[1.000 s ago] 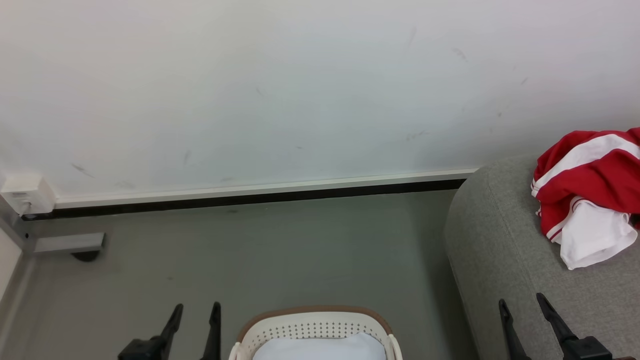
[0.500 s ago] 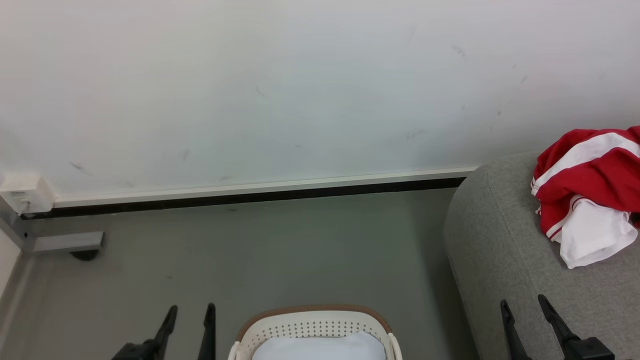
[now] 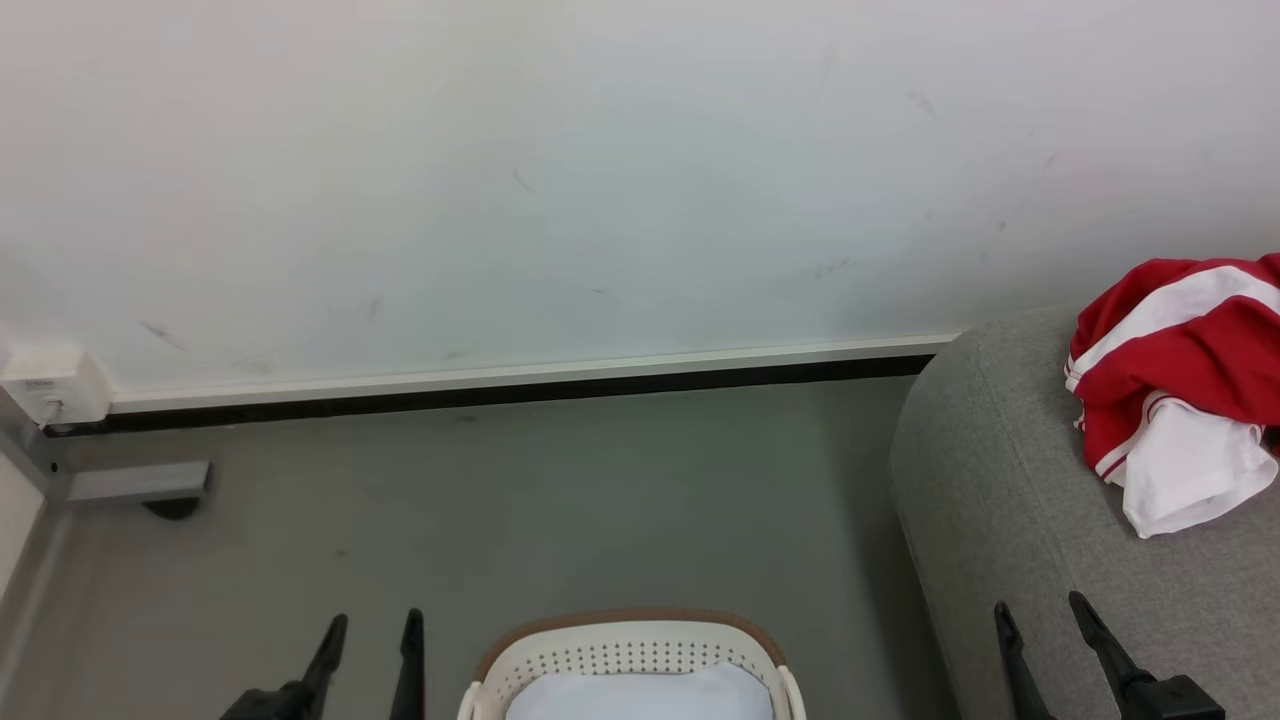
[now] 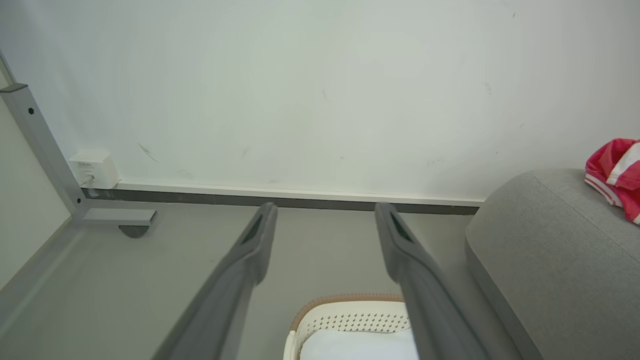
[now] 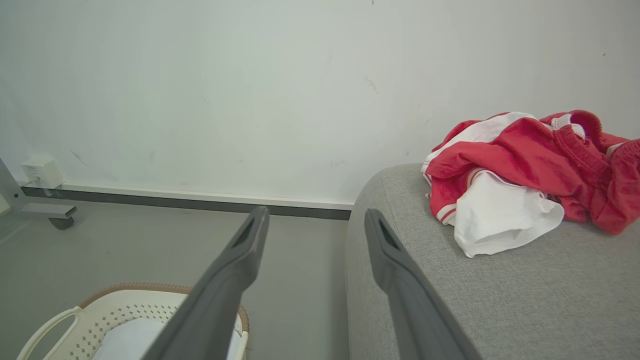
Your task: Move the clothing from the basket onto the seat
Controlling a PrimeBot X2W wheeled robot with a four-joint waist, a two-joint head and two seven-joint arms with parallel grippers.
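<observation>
Left gripper (image 3: 377, 616) at bottom left of the head view, jaws wide, holding nothing, over the floor (image 3: 560, 500). Right gripper (image 3: 1039, 603) at bottom right, jaws wide too, nothing held, over the near part of the seat (image 3: 990, 480). Basket (image 3: 625, 655) at bottom centre, between the two grippers, on the floor, near the seat's rounded edge. Inside it is a pale white cloth (image 3: 640, 695). Can't tell if that's a garment or a liner, and no red is visible in there. Red clothing (image 3: 1170, 370) is already on the seat at the right edge of frame, bunched, white panel on the near side.

Risks, as judged:
- If the white cloth counts as clothing, the task isn't finished. A reach down into the basket could snag a long finger in the holes or on the rim.
- The basket looks light, so it may lift or tip with the cloth.
- Loose fabric can slip from a two-finger pinch and land on the floor between basket and seat.
- The right gripper crossing the seat could brush the red pile and drag it toward the rounded edge, where it may slide off.

Surface and room: the seat is grey woven fabric, likely grippy; the floor is smooth grey. Further back, a dark skirting strip (image 3: 500, 392) runs across mid-frame, with a white scuffed wall (image 3: 600, 150) above. White box (image 3: 50, 385) and metal frame (image 3: 140, 482) with a caster sit at far left.
</observation>
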